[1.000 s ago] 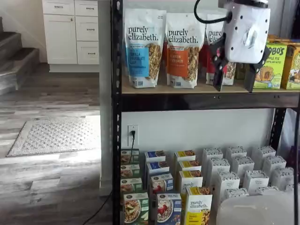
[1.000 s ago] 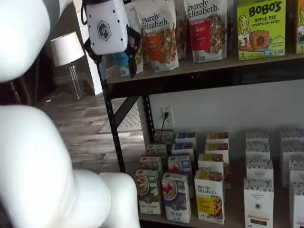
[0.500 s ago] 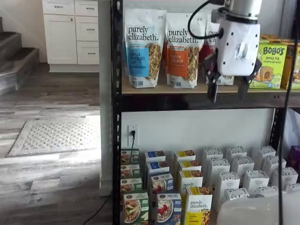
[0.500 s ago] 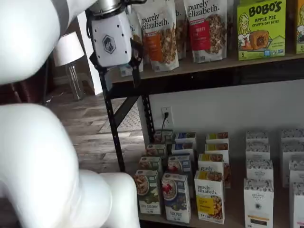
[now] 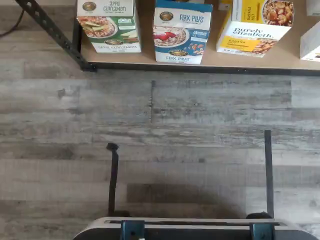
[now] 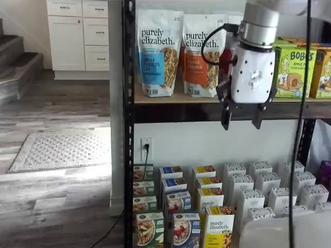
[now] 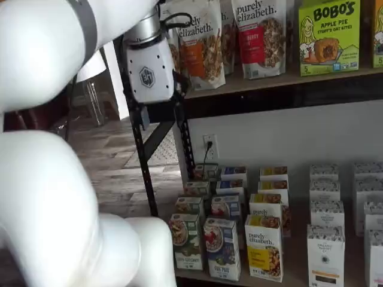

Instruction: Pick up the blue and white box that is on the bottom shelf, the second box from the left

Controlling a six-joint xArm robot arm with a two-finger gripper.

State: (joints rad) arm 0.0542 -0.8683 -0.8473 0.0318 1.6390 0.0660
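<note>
Gripper hangs at upper right of a shelf view, black fingers spread and empty, well above the blue and white box standing front-row on the bottom shelf, bottom centre.

On the upper shelf we see three purely elizabeth granola bags standing in a row, with green Bobo's apple pie boxes to their right. Down low, a green-trimmed apple cinnamon carton stands at the left end and a yellow purely elizabeth carton further right. White cartons fill the right side in rows. A wall outlet sits behind the rack. Far left we find white cabinets, stairs and a pale rug on grey plank flooring.
</note>
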